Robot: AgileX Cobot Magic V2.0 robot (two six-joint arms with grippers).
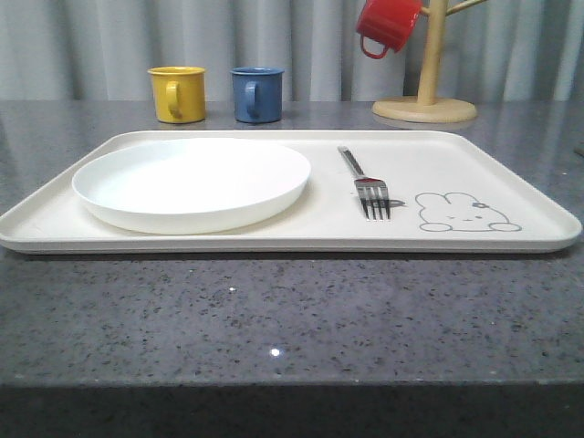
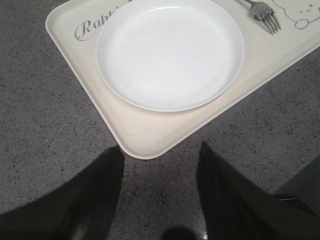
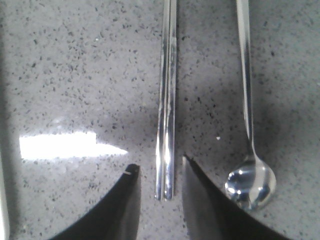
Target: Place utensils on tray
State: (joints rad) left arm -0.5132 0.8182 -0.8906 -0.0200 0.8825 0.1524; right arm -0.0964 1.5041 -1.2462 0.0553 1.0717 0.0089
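The silver fork (image 1: pixel 365 182) lies on the cream tray (image 1: pixel 511 173), right of the plate and beside the rabbit drawing; in the left wrist view the fork's tines (image 2: pixel 265 15) sit near the frame's edge. My left gripper (image 2: pixel 160 150) hangs open over bare countertop just off a corner of the tray (image 2: pixel 145 137). In the right wrist view the pair of chopsticks (image 3: pixel 166 100) lies side by side on the countertop, with the spoon (image 3: pixel 250 180) beside it. My right gripper (image 3: pixel 160 164) is open, its fingers straddling the near ends of the chopsticks with a small gap on each side.
A round white plate (image 1: pixel 192 182) takes up the tray's left half. Behind the tray stand a yellow mug (image 1: pixel 178 93) and a blue mug (image 1: pixel 256 94). A wooden mug tree (image 1: pixel 427 91) with a red mug (image 1: pixel 387 25) stands at the back right.
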